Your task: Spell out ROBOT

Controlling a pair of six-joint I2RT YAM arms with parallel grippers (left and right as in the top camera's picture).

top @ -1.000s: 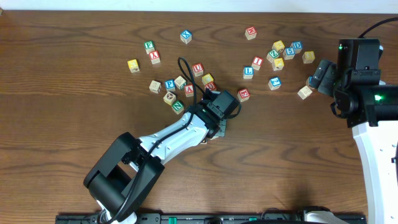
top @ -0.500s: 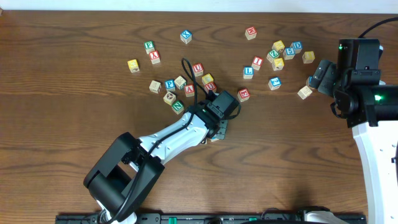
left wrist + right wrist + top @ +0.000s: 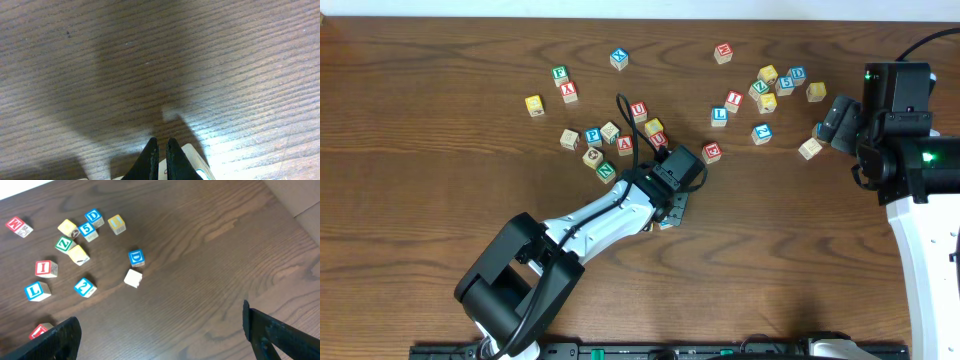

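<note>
My left gripper [image 3: 668, 213] is shut at the table's middle, its tips down on the wood. In the left wrist view the black fingers [image 3: 150, 156] press together with nothing between them, and a wooden cube [image 3: 192, 159] lies just behind and beside them. From overhead that cube [image 3: 664, 224] peeks out under the gripper, its letter hidden. Lettered cubes lie scattered behind, among them yellow-faced ones [image 3: 654, 127] [image 3: 534, 103] and a green-printed one [image 3: 606, 171]; most letters are too small to read. My right gripper [image 3: 165, 335] stands open over bare wood at the right.
The right-hand cluster holds a blue D [image 3: 136, 257], a plain cube [image 3: 132, 278], a blue L [image 3: 37, 291], a red I [image 3: 46, 268] and yellow cubes [image 3: 116, 223]. A red U [image 3: 637, 109] and red A [image 3: 624, 145] sit near the left arm's cable [image 3: 623, 110].
The left wrist has shifted very slightly, its cable leaning a little to the right. The cube under its tips has edged down-left. The right arm has not moved.
</note>
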